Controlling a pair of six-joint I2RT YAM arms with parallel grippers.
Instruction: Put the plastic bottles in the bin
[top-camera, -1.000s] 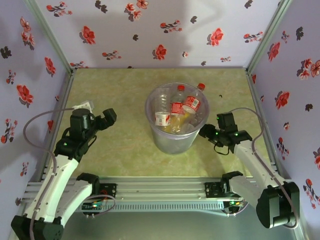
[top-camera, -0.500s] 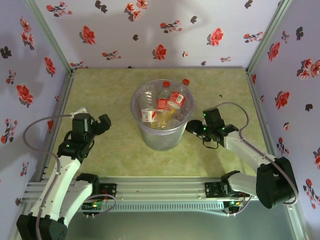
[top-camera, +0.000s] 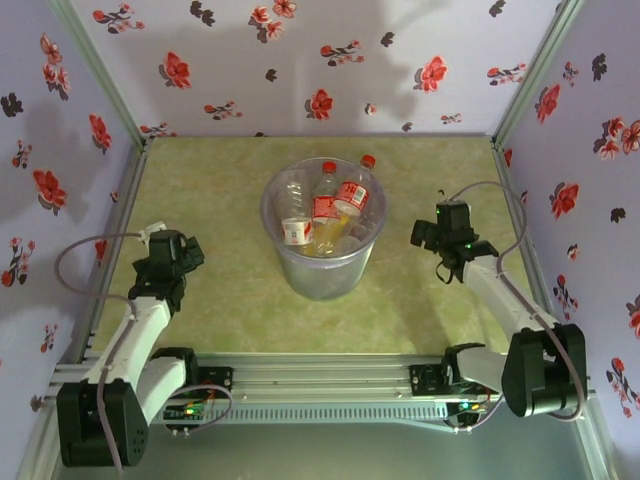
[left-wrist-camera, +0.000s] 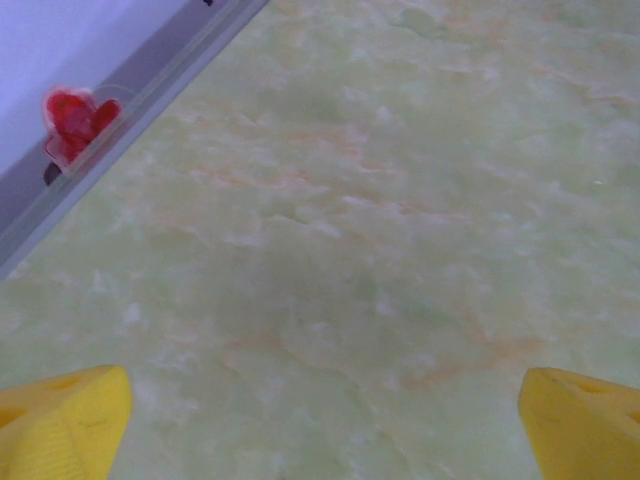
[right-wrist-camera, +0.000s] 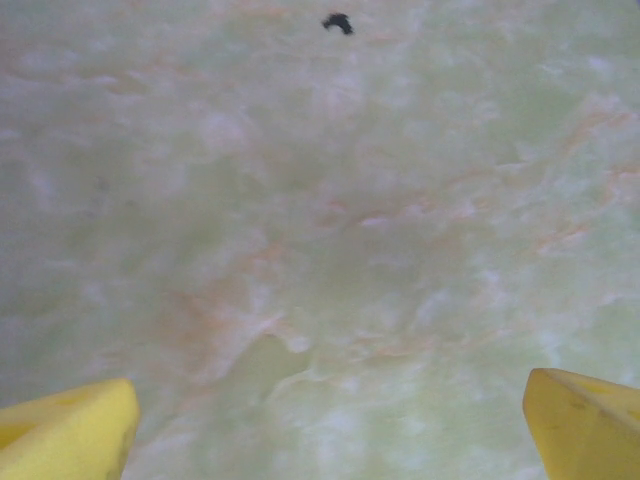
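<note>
**Top external**
- Bin (top-camera: 322, 278) stands upright near the middle of the green marbled worktop (top-camera: 215, 185), between the two arms.
- Plastic bottles (top-camera: 326, 206) are piled inside the bin. Most are clear with red labels and red caps, and two caps poke up at the far rim. One lower down looks yellowish. An exact count can't be made through the pile.
- Left fingers (top-camera: 192, 250) are low over the worktop, well left of the bin and not touching it. They point toward the bin.
- Right fingers (top-camera: 424, 233) are to the right of the bin, near it but apart.
- Dark speck (top-camera: 440, 193) lies on the worktop beyond the right arm.
- Floral wall (top-camera: 300, 70) closes in three sides.

**Left wrist**
- Left fingers (left-wrist-camera: 65, 425) show as yellow tips at the two bottom corners, spread wide, with bare worktop between them and nothing held.
- Grey frame rail (left-wrist-camera: 150, 75) runs along the upper left, with a red flower (left-wrist-camera: 78, 118) on the wall beside it.

**Right wrist**
- Right fingers (right-wrist-camera: 70, 430) show the same way, with yellow tips far apart and only worktop between them, nothing gripped.
- Dark speck (right-wrist-camera: 337, 22) is at the top edge, well ahead of the tips.
</note>
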